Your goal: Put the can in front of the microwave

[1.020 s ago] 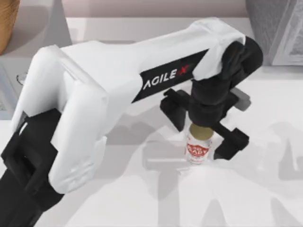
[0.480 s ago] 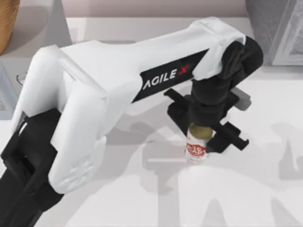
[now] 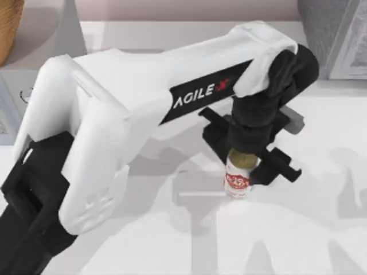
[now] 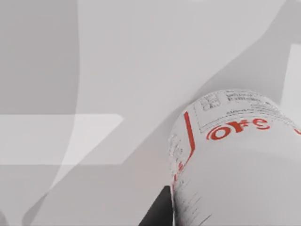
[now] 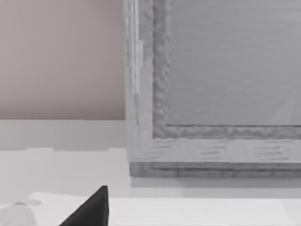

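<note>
The table (image 3: 172, 240) was a plain white surface crossed by soft grey shadows, and a pale pinkish wall ran along its far edge. At the top view's far right corner stood a speckled grey box (image 3: 330, 34), whose framed grey face (image 5: 211, 84) filled much of the right wrist view against the pink wall. A tan woven object (image 3: 8, 28) sat at the far left corner, cut off by the frame, and the edge of a light grey appliance (image 3: 7, 114) showed at the left border, too little of it visible to identify.

The left arm (image 3: 143, 109) reached across the middle of the table, its white link bearing the black band lettered "AGILEX", the last letter in red. The left gripper (image 3: 243, 163) pointed down over the can (image 3: 238, 177), which stood upright on the table a little right of centre. Its black fingers (image 3: 278, 166) stood on either side of the can's upper part, closed in against it just below the dull gold top.

The can's white side carried a red round label. In the left wrist view the can (image 4: 235, 160) showed red lettering that could not be read whole, a red line, and a panel of fine grey print too small to read.

The right gripper's state could not be told; a dark fingertip (image 5: 91, 209) showed in the right wrist view.
</note>
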Controlling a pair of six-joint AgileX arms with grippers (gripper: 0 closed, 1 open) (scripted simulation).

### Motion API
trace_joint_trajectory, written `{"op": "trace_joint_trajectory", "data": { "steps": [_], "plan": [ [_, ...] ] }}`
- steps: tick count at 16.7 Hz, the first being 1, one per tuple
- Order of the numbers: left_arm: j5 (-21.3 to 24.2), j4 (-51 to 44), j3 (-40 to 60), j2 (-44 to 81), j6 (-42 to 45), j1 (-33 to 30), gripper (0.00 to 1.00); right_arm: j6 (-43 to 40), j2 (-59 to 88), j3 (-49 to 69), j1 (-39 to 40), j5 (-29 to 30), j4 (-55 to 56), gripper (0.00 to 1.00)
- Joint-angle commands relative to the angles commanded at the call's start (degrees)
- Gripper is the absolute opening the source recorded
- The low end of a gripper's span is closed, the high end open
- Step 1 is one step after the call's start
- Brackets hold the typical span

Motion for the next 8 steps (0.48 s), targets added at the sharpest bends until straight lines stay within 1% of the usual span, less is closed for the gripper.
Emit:
{"op": "trace_joint_trajectory", "data": {
  "steps": [4, 8],
  "plan": [
    [0.00, -0.23, 0.23, 0.06, 0.09, 0.04, 0.00, 0.00, 0.00, 0.00, 0.00, 0.00, 0.00, 1.00],
    [0.00, -5.43, 5.88, 0.23, -0.02, 0.06, 0.00, 0.00, 0.00, 0.00, 0.00, 0.00, 0.00, 1.00]
  ]
}}
